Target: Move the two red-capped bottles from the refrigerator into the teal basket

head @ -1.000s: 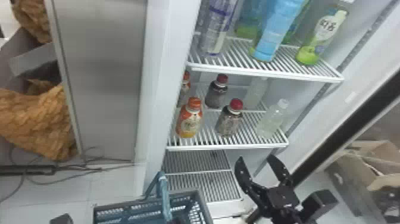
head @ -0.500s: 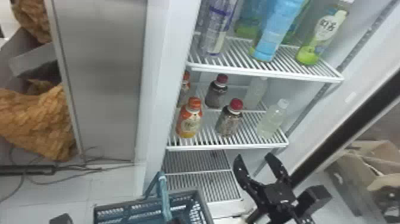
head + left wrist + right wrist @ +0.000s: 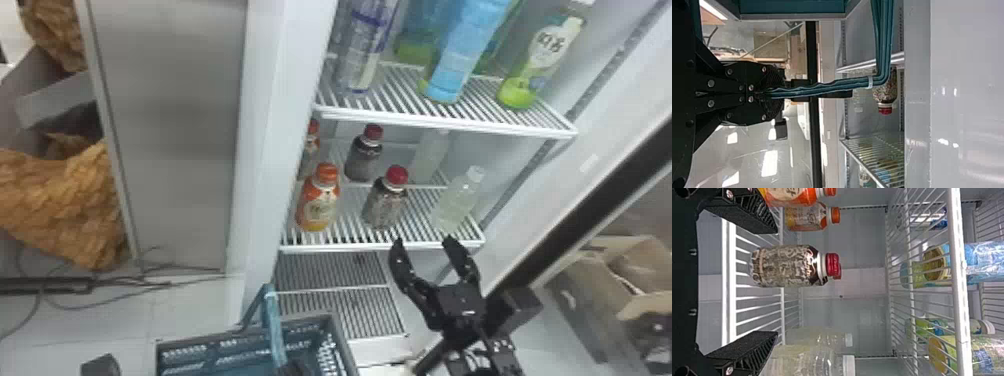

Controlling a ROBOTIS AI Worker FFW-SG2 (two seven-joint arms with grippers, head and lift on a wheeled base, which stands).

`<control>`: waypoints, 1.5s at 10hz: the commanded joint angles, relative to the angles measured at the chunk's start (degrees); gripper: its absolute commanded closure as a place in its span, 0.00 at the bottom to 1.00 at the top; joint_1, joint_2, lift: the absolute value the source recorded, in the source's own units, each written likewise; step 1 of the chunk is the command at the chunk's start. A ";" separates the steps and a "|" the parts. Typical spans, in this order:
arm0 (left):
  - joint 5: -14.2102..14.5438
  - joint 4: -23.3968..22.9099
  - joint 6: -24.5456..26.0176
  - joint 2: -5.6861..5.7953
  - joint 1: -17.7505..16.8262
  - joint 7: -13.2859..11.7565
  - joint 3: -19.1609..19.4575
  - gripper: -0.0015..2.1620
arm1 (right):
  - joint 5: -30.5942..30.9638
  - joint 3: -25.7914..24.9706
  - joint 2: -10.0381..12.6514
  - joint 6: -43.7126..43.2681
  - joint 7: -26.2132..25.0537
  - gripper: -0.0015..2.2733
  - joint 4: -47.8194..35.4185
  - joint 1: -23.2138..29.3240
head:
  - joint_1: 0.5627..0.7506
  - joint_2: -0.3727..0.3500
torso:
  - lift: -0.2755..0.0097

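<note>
Closer to the middle shelf [image 3: 350, 246] than in the earlier frames, the right gripper [image 3: 424, 241] is held just in front of its front edge, a bit to the right of its middle. Its two black fingers are spread wide, and nothing is held by them. Both red-capped bottles are stood upright on the middle shelf: the front bottle [image 3: 385, 202] is set near its front edge, and the back bottle [image 3: 364, 157] is set farther in. In the right wrist view, the front bottle is seen past the gap between the fingers, and it is not touched by them. Orange-capped bottles [image 3: 318, 202] are lined up on the shelf's left side, and clear bottles [image 3: 455, 202] are lined up on its right. Below the shelf and to its left, the teal basket [image 3: 345, 345] is held by its handle [image 3: 275, 325], which is pinched tight by the left gripper [image 3: 295, 369].
</note>
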 commanded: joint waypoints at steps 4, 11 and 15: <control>0.10 0.10 -0.40 0.24 -0.61 0.17 -0.16 0.53 | 0.40 2.28 -0.64 -0.73 -0.47 0.04 5.16 -5.53 | 0.70 0.03 | 0.17; 0.44 0.24 -0.68 0.59 -0.89 0.26 -0.28 0.53 | 2.11 4.46 -1.52 -0.73 -2.23 0.04 11.63 -11.86 | 0.70 0.03 | 0.17; 0.67 0.24 -0.68 0.59 -1.03 0.26 -0.51 0.53 | 1.08 7.43 -2.58 -0.59 -3.81 0.04 13.46 -14.81 | 0.70 0.03 | 0.17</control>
